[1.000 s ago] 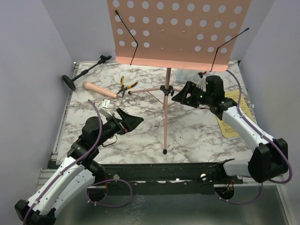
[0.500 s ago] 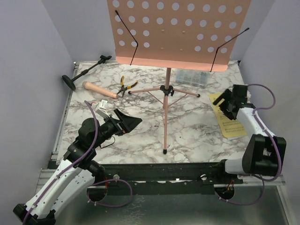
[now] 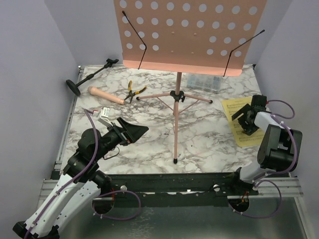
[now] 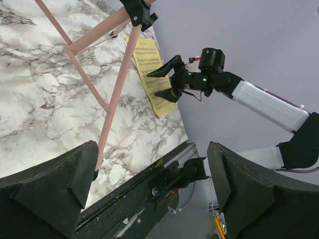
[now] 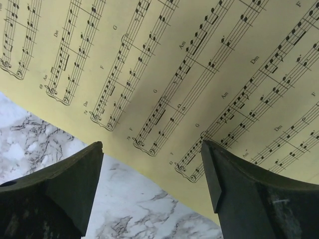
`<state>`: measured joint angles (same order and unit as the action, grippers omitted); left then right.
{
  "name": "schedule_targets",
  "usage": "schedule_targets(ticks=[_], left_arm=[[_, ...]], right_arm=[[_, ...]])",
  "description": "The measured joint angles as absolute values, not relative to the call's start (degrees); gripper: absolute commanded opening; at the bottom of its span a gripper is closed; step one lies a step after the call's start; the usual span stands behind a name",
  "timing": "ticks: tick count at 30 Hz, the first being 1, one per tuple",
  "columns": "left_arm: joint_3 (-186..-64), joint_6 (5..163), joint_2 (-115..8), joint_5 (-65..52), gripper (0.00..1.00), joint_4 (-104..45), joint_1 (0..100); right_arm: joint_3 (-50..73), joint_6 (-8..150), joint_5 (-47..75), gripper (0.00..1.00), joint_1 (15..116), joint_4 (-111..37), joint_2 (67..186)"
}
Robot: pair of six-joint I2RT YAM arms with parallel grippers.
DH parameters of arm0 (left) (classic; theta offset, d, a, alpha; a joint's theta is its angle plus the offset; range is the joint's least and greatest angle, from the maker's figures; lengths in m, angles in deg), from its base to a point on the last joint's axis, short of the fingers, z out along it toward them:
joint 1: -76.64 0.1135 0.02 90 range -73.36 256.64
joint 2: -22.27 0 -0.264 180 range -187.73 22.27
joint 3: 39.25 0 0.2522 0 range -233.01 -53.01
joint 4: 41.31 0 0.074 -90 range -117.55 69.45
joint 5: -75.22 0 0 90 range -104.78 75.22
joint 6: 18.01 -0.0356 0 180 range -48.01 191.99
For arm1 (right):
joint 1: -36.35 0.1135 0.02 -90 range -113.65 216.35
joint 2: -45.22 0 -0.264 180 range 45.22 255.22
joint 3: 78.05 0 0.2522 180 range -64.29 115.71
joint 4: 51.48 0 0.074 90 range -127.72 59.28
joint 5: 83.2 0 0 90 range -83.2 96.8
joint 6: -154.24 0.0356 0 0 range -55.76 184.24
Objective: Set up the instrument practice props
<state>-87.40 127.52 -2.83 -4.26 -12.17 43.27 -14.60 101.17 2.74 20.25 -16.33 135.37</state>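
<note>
Marbled tabletop (image 3: 149,149) lies under both arms. The step in hand looks like fetching the music sheets (image 5: 174,74), which lie flat just beneath the right gripper (image 3: 243,121), its jaws spread and empty. Next it should descend and pinch a paper edge. The right arm is folded back with its wrist down. The left gripper (image 3: 133,130) hangs wide open with the music stand (image 3: 184,35) ahead.

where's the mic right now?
Top view, far left: the microphone lies flat between the mic stand and the pliers.
</note>
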Motion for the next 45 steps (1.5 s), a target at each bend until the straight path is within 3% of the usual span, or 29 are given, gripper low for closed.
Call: schedule_targets(ticks=[6,12,14,17,22,25,31,37,45], left_arm=[[-88.1,127.5,-2.6,-4.3,0.99,-11.6,43.3],[-89.3,127.1,-4.9,-4.3,0.99,-11.6,43.3],[-90.0,126.9,-5.9,-4.2,0.99,-11.5,43.3],[-90.8,126.6,-7.0,-4.2,0.99,-11.6,43.3],[-91.6,126.4,-7.5,-3.7,0.99,-11.6,43.3],[-91.6,126.6,-6.8,-3.6,0.99,-11.6,43.3],[-91.6,127.1,-4.8,-3.5,0.99,-11.6,43.3],[-91.3,127.2,-4.8,-3.5,0.99,-11.6,43.3],[-91.2,127.3,-6.1,-3.0,0.99,-12.0,43.3]], right_arm=[[-19.0,101.3,13.2,0.77,20.2,-16.6,131.1],[-23.7,101.0,34.9,0.81,24.1,-13.6,118.2],[-23.0,100.0,36.1,0.90,24.3,-13.9,110.7],[-20.1,99.7,29.1,0.89,23.2,-13.8,105.7],[-15.9,99.7,18.5,0.91,17.0,-14.0,114.4],[-15.4,99.7,13.2,0.87,16.2,-13.5,123.2],[-15.8,98.3,10.4,0.86,16.1,-11.0,131.4],[-21.7,97.6,18.0,0.92,17.6,-13.1,127.6],[-25.5,101.9,35.6,0.94,36.1,-15.5,121.6]])
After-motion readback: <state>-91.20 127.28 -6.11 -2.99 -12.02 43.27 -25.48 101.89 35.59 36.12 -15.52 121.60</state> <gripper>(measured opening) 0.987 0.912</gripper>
